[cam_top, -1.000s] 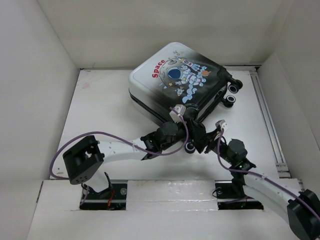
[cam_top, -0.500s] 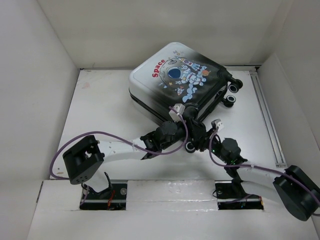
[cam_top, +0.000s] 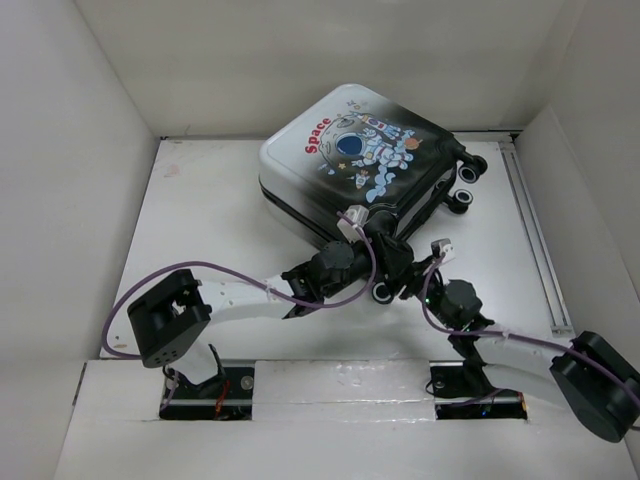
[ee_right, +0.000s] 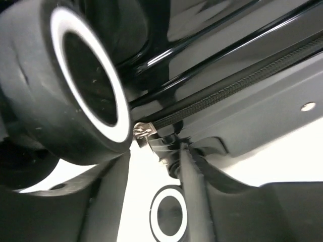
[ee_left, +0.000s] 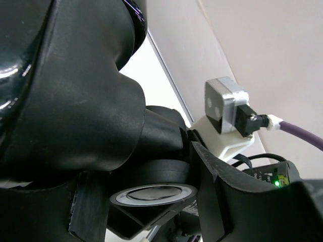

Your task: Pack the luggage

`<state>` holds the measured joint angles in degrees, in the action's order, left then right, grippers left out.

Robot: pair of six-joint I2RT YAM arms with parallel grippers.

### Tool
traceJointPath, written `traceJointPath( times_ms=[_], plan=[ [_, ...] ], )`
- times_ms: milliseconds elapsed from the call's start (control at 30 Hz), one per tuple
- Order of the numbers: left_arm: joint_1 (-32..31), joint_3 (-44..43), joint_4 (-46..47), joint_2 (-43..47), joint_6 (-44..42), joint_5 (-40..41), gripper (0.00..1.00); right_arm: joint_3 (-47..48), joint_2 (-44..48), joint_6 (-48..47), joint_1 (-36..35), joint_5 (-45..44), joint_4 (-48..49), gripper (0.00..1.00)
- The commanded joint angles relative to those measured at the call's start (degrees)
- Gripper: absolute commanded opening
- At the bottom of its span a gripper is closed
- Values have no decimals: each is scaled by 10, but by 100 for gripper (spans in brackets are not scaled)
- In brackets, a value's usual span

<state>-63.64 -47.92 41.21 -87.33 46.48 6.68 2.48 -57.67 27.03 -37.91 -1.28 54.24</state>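
The luggage (cam_top: 360, 150) lies flat and zipped shut at the back middle of the table, astronaut print and red "Space" facing up. My left gripper (cam_top: 392, 268) is at its near right corner. In the left wrist view its fingers (ee_left: 222, 201) close round a black-and-white caster wheel (ee_left: 151, 194). My right gripper (cam_top: 425, 272) is just right of it, jaws apart. In the right wrist view (ee_right: 154, 157) the metal zipper pull (ee_right: 146, 132) hangs at its fingertips, under a large caster wheel (ee_right: 86, 80). The zipper track (ee_right: 227, 96) runs up to the right.
Two more caster wheels (cam_top: 465, 185) stick out at the suitcase's far right corner. White walls enclose the table on three sides. A metal rail (cam_top: 535, 240) runs along the right edge. Another wheel (ee_right: 169, 214) shows between the right fingers.
The right arm has shifted a little and its wrist has turned slightly near the suitcase corner. The left arm and the suitcase have barely moved.
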Motion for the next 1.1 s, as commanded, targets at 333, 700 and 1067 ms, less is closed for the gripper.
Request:
traceJointPath(
  times_ms=[333,700,1067],
  plan=[
    [-18,-56,238,39,12,-126,0,24,-31,40,-36,-108,34,52],
    [-18,-51,251,34,22,-131,0,14,-96,42,-70,-152,159,4],
    [-18,-19,239,57,4,-111,0,3,204,23,-75,-268,-179,0]
  ],
)
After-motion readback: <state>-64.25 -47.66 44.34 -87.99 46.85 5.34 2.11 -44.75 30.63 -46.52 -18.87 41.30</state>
